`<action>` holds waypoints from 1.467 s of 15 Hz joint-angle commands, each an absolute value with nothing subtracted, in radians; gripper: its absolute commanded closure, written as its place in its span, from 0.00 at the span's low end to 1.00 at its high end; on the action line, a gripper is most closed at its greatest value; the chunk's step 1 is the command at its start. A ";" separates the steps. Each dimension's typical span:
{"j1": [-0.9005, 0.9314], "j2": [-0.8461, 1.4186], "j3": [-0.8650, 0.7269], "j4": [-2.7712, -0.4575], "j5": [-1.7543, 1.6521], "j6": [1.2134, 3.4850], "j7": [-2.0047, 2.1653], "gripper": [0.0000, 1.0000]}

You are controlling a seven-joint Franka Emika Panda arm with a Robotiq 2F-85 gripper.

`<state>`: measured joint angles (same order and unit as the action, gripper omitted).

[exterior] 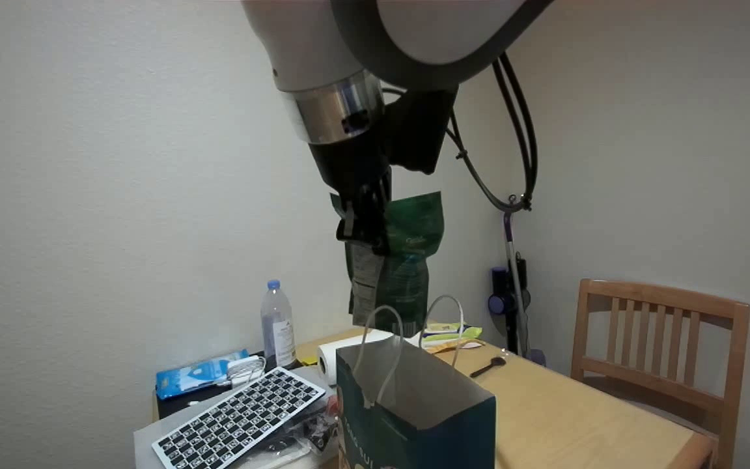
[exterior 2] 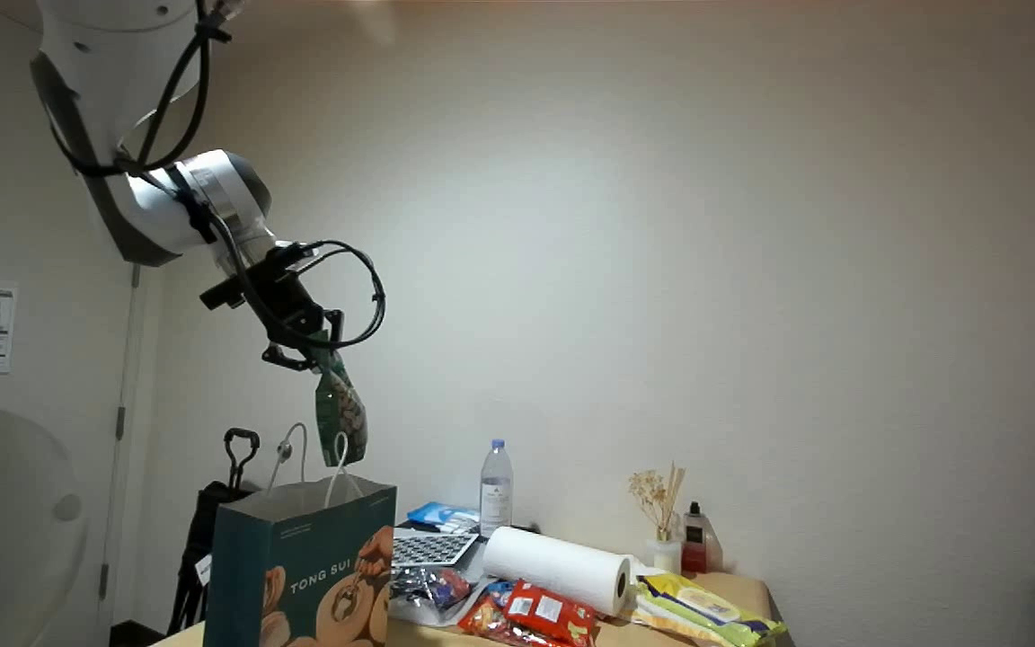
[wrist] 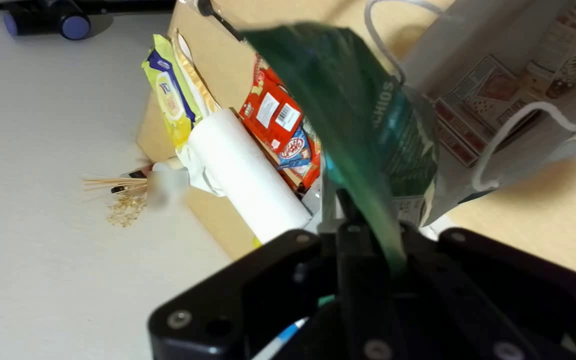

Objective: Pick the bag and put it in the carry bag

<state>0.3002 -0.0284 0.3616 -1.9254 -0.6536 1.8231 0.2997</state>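
Wrist view: a green plastic pouch (wrist: pixel 363 110) was pinched in the jaws, hanging lengthwise; a grey-lined paper carry bag (wrist: pixel 488 45) was seen to their right.

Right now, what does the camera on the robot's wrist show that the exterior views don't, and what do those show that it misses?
Only the wrist view shows printed pictures down inside the carry bag; whether they belong to a package, I can't tell.

Only the exterior views show the white arm, and in an exterior view there is also a wooden chair.

All share the jaws, closed on the green bag, plus the carry bag, the white paper roll and a yellow-green packet.
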 commanded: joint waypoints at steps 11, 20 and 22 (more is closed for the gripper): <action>0.317 0.018 0.328 -1.914 -0.536 1.839 0.279 1.00; 0.320 0.029 0.320 -1.907 -0.556 1.838 0.286 0.67; 0.320 0.029 0.319 -1.904 -0.560 1.838 0.288 0.54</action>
